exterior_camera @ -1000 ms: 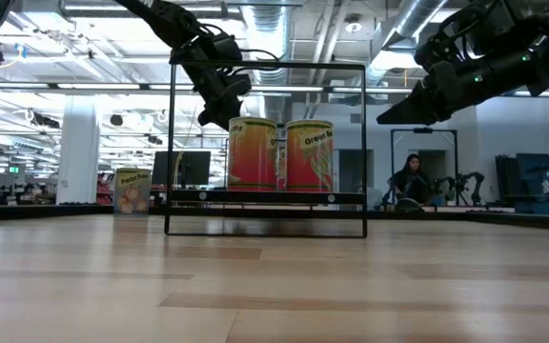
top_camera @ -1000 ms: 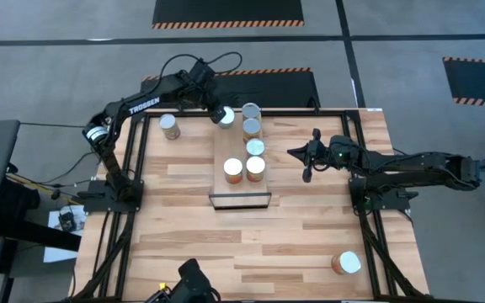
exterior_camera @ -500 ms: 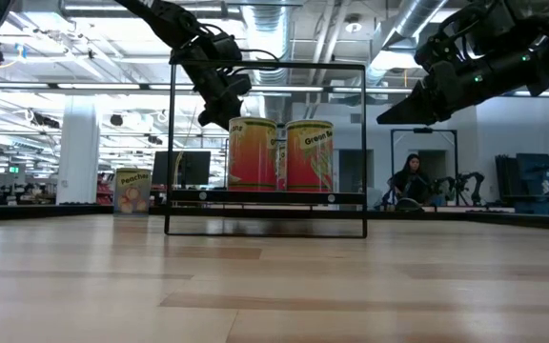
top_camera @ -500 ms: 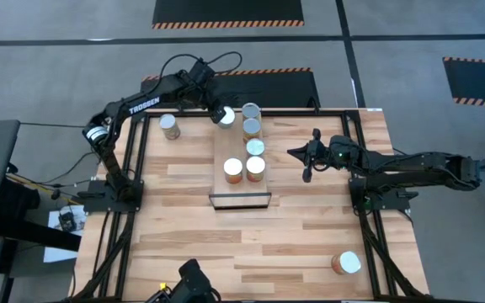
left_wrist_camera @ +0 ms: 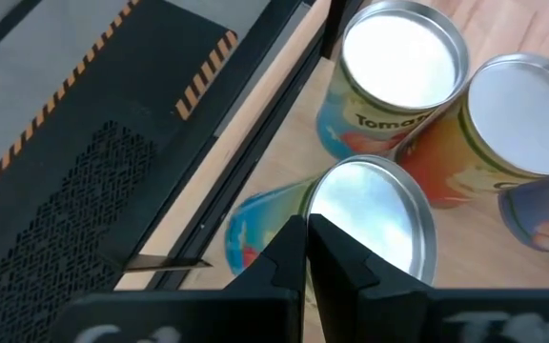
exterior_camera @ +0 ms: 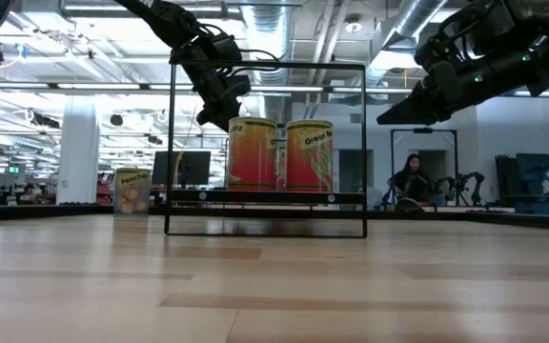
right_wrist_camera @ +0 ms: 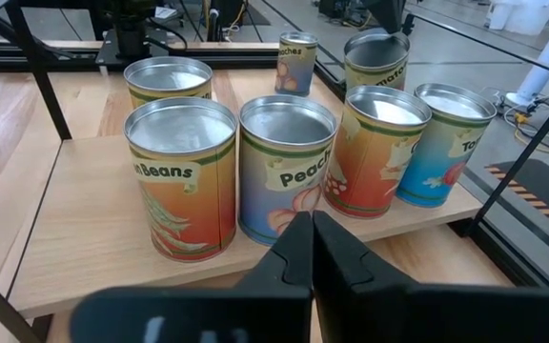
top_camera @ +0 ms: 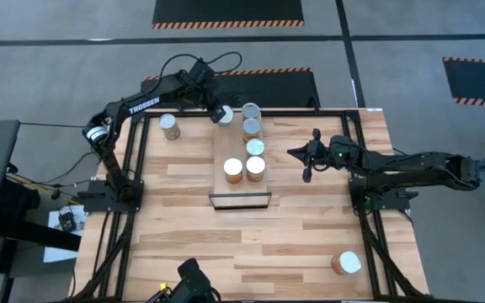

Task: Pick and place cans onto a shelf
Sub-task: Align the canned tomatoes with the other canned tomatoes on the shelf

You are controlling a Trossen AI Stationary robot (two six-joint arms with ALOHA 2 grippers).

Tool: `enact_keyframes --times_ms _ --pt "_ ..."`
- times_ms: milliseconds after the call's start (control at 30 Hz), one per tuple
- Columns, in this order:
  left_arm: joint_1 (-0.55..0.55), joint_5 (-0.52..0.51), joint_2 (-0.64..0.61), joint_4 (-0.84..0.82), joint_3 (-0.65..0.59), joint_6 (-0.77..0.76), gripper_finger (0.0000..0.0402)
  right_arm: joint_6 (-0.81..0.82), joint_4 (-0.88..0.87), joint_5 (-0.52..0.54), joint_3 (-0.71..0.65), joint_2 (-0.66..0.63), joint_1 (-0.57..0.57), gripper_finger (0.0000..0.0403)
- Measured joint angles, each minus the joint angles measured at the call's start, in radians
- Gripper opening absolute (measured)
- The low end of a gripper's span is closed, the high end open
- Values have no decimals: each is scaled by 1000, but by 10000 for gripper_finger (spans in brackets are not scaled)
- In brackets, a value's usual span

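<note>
Silvery-topped tins crowd the light-wood shelf plank (top_camera: 226,150): six stand there. The left gripper (top_camera: 218,114) hovers at the far-left tin (left_wrist_camera: 370,214), fingers pressed together and empty, so that tin looks just placed. Right gripper (top_camera: 304,160) waits right of the shelf, fingers closed. Next, I judge, comes fetching the peach-labelled tin (top_camera: 169,126) on the far-left table.

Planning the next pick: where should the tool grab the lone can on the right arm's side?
Take the lone can across its curved sides, coming straight down from above. It stands upright, round top up, with nothing close beside it, so fingers should straddle it freely.
</note>
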Motion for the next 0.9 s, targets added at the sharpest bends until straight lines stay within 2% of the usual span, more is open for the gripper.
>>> enact_keyframes --times_ms 267,433,500,900 --pt "-1 -31 0 25 -28 18 0 0 -3 0 0 0 0 17" --pt "-7 52 1 30 -35 -14 0 0 -3 0 0 0 0 18" --pt "-12 56 1 41 -35 -20 0 0 -3 0 0 0 0 16" --pt "-21 -57 1 49 -35 12 0 0 -3 0 0 0 0 18"
